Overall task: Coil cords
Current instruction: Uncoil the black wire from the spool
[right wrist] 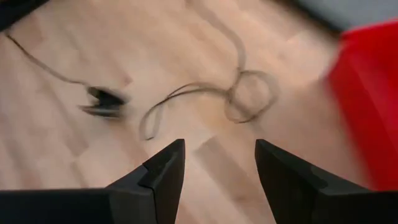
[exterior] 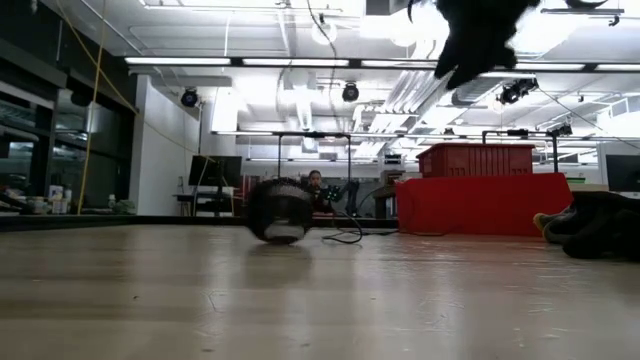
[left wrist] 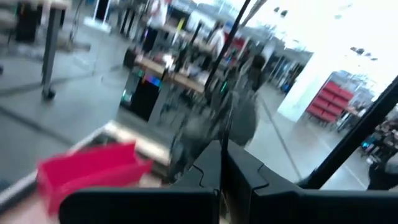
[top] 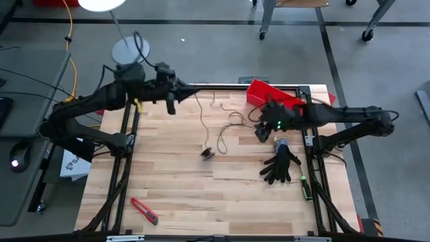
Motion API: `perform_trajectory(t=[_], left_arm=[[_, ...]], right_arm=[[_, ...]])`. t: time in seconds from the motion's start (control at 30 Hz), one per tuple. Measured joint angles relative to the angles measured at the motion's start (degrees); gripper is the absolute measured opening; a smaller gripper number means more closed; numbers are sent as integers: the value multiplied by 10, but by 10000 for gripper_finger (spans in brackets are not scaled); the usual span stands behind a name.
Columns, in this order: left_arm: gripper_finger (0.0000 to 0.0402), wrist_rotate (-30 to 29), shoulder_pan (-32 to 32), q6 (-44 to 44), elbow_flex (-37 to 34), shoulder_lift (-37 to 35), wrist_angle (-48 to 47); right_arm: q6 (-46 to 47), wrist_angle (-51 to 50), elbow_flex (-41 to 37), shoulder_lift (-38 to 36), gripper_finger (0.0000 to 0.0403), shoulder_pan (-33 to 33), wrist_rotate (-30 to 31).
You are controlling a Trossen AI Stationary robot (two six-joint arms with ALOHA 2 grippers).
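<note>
The thin dark brownish cord (top: 213,119) lies across the far middle of the pale wooden bench (top: 188,195). From near the left pincer (top: 195,91) it runs down to a small round black spool (top: 208,154) resting on the boards near the bench's centre, and farther right it gathers into a loose loop (right wrist: 252,94). The left pincer is held above the far edge of the bench with its fingers pressed together; a dark strand rises from between them in the left wrist view, though whether that is the cord cannot be told. The right pincer (right wrist: 219,163) hangs over the right part of the bench near the loop, just beside a red plastic bin (top: 269,94), its fingers partly open with nothing between them. A black glove (top: 280,166) lies near the right edge, and a red-handled utility knife (top: 144,210) lies at the near left.
</note>
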Motion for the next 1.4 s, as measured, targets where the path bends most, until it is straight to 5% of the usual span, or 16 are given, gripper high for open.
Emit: perform_trajectory(t=[0.13,0.33,0.73,0.97,1.2,1.3,1.4], left_arm=[[0,3,0,20,78,22,0],[0,18,-1,49,215,65,1],[0,131,-6,36,481,183,20],[0,126,-2,91,503,191,-161],[0,39,-1,160,503,194,-370],[0,41,-1,146,501,198,-345],[0,82,-2,128,502,196,-210]], right_arm=[[45,154,-94,0,188,17,-70],[125,372,-188,0,187,42,-72],[123,461,-201,0,187,41,-44],[112,466,-201,0,187,41,-44],[104,465,-201,0,188,41,-44],[100,466,-201,0,188,41,-45],[113,483,-201,0,188,40,-70]])
